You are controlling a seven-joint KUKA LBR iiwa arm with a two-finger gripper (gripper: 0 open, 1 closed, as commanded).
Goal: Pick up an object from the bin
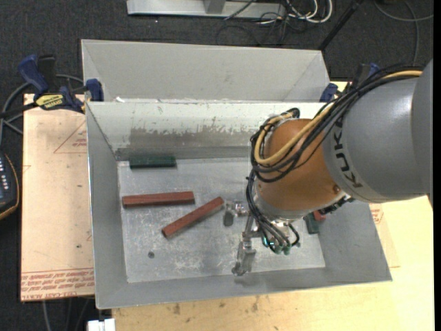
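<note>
Tilted red-brown bar (193,216) is the nearest thing and the likely pick. It lies on the bin (179,262) floor, view-left of the claw (241,262) and a little farther back, near but not touching. Its long axis is diagonal, with the view-right end higher in view. Can't tell if the claw is spread or pressed together. A second red-brown bar (158,199) lies farther left, and a dark green bar (152,162) lies beyond it by the back wall.

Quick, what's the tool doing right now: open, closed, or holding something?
Tool: cannot be told whether open or closed. It is low near the bin's front wall, right of the tilted reddish-brown bar.
</note>
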